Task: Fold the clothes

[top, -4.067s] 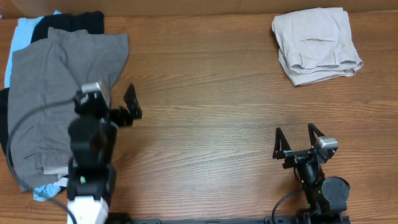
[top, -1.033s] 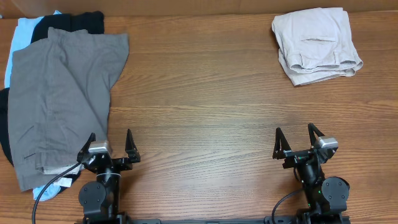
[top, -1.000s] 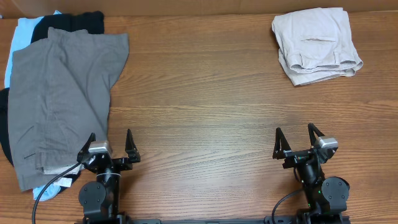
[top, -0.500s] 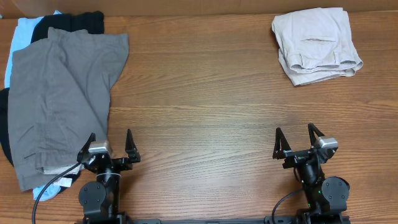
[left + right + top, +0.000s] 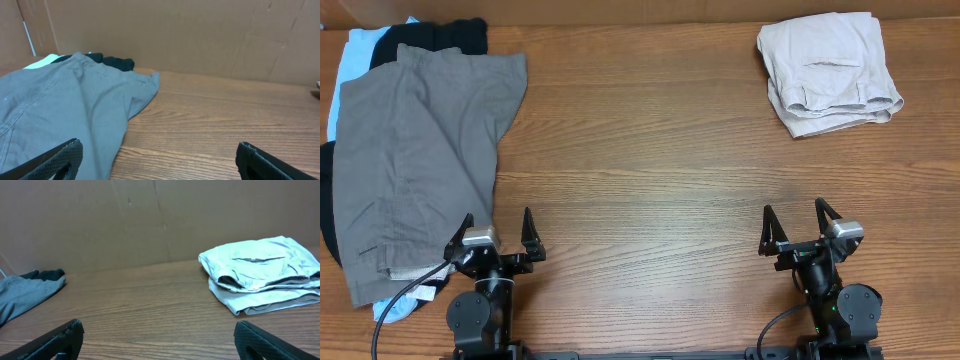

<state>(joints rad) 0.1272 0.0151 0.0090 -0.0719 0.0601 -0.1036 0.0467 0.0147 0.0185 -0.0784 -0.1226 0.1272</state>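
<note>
Parked at the wooden tabletop's [image 5: 650,150] near edge, left hand [image 5: 498,216] and right hand [image 5: 793,208] spread wide, gripping nothing. Far right: folded beige cotton shorts [image 5: 828,72]. Left: flat gray shorts [image 5: 415,150].

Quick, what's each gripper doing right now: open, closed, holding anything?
Left gripper: open, holding nothing, next to the spread-out gray shorts.
Right gripper: open, holding nothing, well short of the folded beige khaki shorts.
</note>
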